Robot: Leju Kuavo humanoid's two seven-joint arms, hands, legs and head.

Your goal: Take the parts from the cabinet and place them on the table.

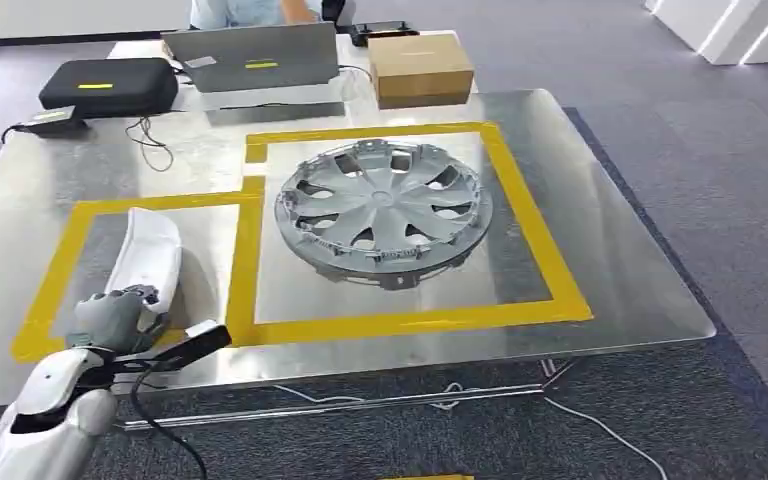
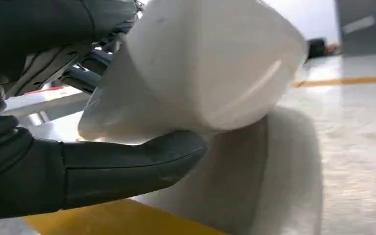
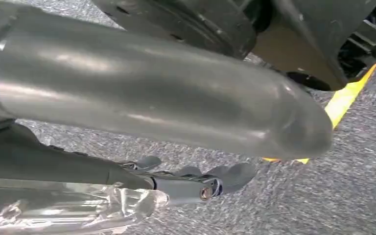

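Metal table (image 1: pixel 600 230), yellow tape (image 1: pixel 535 235) marking two adjoining boxes. Larger box: grey wheel cover (image 1: pixel 382 208) lying flat, well inside the tape. Smaller box, near the front left corner: curved white part (image 1: pixel 148 252) resting on the tabletop. Left hand (image 1: pixel 112 318) grips its near end; in the left wrist view the thumb (image 2: pixel 127 164) lies under the white shell (image 2: pixel 200 68), the other fingers hidden behind it.

Right hand (image 3: pixel 196 183) hangs over grey carpet (image 3: pixel 352 196); fingers look spread with nothing between them.

Far edge of the table: black zip case (image 1: pixel 108 86) with a yellow label, a grey laptop (image 1: pixel 252 57) with a yellow sticker, a brown cardboard box (image 1: pixel 420 66), loose cable (image 1: pixel 152 138). No writing legible on any of them. A person in a light blue top (image 1: pixel 232 11) stands behind the laptop. White cable (image 1: pixel 600 428) trails on the floor below the front edge.
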